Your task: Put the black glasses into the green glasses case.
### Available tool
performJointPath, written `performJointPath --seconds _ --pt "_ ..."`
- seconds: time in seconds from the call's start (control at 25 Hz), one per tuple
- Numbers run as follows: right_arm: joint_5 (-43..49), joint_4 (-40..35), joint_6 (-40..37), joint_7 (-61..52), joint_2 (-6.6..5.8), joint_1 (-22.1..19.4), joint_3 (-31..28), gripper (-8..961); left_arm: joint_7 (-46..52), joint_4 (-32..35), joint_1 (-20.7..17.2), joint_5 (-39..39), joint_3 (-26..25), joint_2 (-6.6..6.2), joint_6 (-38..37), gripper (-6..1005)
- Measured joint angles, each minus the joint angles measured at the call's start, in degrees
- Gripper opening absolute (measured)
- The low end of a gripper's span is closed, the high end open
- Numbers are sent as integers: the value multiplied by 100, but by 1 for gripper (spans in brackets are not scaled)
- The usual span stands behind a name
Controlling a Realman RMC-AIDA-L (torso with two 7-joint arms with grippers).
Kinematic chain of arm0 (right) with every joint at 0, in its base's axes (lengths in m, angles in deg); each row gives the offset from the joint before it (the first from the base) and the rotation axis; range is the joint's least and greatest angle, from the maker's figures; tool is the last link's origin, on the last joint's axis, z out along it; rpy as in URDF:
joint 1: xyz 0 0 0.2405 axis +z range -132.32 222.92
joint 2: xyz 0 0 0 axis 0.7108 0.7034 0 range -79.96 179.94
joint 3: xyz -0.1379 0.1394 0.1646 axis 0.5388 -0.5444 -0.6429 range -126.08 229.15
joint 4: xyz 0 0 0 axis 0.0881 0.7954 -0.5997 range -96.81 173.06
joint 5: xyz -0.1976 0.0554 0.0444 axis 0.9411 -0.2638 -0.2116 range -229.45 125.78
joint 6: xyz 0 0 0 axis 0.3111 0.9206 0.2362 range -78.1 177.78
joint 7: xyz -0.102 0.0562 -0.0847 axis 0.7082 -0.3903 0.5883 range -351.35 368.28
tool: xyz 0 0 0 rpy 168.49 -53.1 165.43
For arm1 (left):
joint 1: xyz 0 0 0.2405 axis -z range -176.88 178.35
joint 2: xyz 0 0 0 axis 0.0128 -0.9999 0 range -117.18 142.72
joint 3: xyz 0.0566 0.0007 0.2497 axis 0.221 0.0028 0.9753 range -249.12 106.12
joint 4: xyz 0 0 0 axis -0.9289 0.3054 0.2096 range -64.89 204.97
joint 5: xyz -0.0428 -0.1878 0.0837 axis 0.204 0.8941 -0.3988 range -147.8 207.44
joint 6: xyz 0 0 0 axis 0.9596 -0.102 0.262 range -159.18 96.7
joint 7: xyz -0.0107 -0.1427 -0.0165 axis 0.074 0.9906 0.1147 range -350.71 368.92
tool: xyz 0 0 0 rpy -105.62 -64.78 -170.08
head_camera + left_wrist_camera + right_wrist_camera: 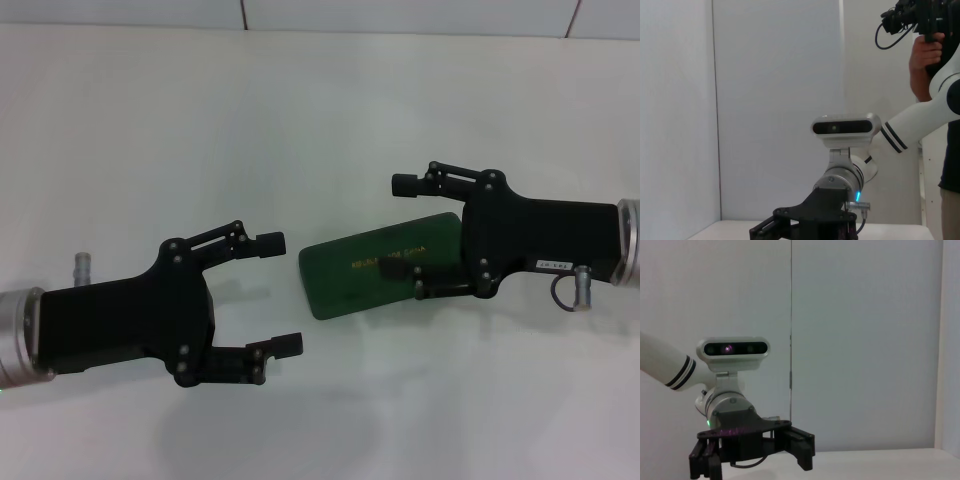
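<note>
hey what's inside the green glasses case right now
Cannot tell. The green glasses case lies shut on the table, so its inside is hidden. The right gripper is open above its right end; the left gripper is open beside it. No black glasses show.

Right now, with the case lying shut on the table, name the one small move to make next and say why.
Probably ease the right gripper out to the long edge of the green glasses case to start lifting the lid. The case lies closed, lid with gold lettering up, the gripper is open above its right end, and no black glasses show in any view. The left gripper sits open, apart.
</note>
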Motion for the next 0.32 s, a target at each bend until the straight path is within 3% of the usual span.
performJointPath --seconds 0.32 --pt "-12 10 15 -44 0 7 -3 863 -35 0 21 -9 -3 -15 6 893"
